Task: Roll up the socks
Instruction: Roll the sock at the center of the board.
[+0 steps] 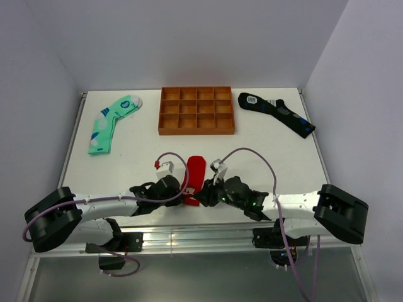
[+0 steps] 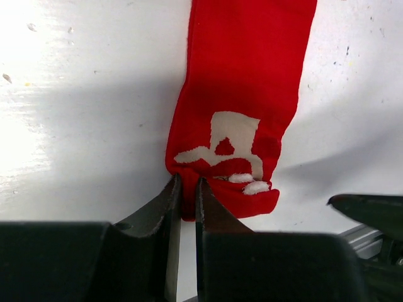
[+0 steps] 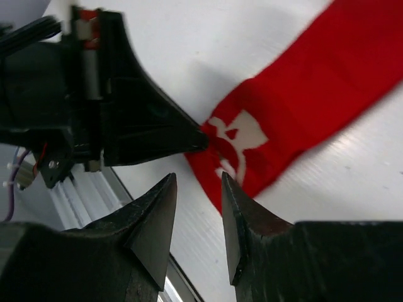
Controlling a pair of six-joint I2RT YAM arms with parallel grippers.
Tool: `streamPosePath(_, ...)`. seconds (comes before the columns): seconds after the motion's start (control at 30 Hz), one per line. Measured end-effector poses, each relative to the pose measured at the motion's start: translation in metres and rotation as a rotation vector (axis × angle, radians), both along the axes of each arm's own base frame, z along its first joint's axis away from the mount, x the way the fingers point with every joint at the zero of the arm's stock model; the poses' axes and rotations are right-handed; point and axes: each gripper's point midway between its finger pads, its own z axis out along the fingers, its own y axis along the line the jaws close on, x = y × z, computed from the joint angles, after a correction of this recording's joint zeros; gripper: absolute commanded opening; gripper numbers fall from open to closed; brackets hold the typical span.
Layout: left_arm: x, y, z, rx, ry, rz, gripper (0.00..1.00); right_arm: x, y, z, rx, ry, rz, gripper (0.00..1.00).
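A red sock (image 1: pixel 195 171) with a white mark lies lengthwise at the table's near middle. Its near end is folded over (image 2: pixel 233 189). My left gripper (image 2: pixel 187 180) is shut on the left corner of that folded end, red fabric pinched between the fingers. My right gripper (image 3: pixel 198 179) stands open just right of the same end (image 3: pixel 252 145), with red fabric showing between its fingers. In the top view both grippers (image 1: pixel 184 194) (image 1: pixel 201 197) meet at the sock's near end. A mint-green sock (image 1: pixel 113 123) lies far left, and a black sock (image 1: pixel 277 112) with blue patches far right.
A wooden tray (image 1: pixel 196 131) with many small compartments stands at the back middle. The table's near edge, a metal rail (image 1: pixel 201 236), runs nearer than the grippers. The right finger's tip (image 2: pixel 365 207) shows in the left wrist view.
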Motion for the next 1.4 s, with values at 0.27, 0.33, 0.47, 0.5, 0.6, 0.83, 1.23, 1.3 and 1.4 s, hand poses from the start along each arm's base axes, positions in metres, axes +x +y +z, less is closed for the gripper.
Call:
streamPosePath(0.27, -0.007, -0.008, -0.001, -0.013, 0.045, -0.039, 0.00, -0.007, 0.018, -0.019, 0.016, -0.069, 0.062, 0.38)
streamPosePath(0.33, -0.008, -0.011, -0.001, -0.019, 0.058, -0.050, 0.00, -0.008, 0.022, -0.024, 0.016, -0.078, 0.074, 0.38)
streamPosePath(0.47, -0.009, -0.012, -0.001, -0.026, 0.078, -0.062, 0.00, -0.010, 0.028, -0.026, 0.032, -0.090, 0.091, 0.38)
streamPosePath(0.5, -0.009, -0.012, -0.001, -0.029, 0.083, -0.062, 0.00, -0.011, 0.029, -0.025, 0.041, -0.094, 0.093, 0.38)
streamPosePath(0.6, -0.008, -0.011, -0.001, -0.038, 0.097, -0.066, 0.00, -0.013, 0.031, -0.020, 0.064, -0.107, 0.098, 0.38)
streamPosePath(0.83, -0.009, -0.009, -0.001, -0.054, 0.132, -0.073, 0.00, -0.023, 0.035, -0.020, 0.063, -0.122, 0.130, 0.37)
streamPosePath(1.23, -0.010, -0.007, -0.001, -0.059, 0.153, -0.089, 0.00, -0.028, 0.029, -0.038, 0.005, -0.112, 0.118, 0.36)
streamPosePath(1.3, -0.010, -0.007, -0.001, -0.060, 0.154, -0.089, 0.00, -0.029, 0.028, -0.040, -0.001, -0.110, 0.117, 0.36)
streamPosePath(1.4, -0.010, -0.007, -0.001, -0.061, 0.156, -0.090, 0.00, -0.030, 0.028, -0.042, -0.009, -0.112, 0.114, 0.36)
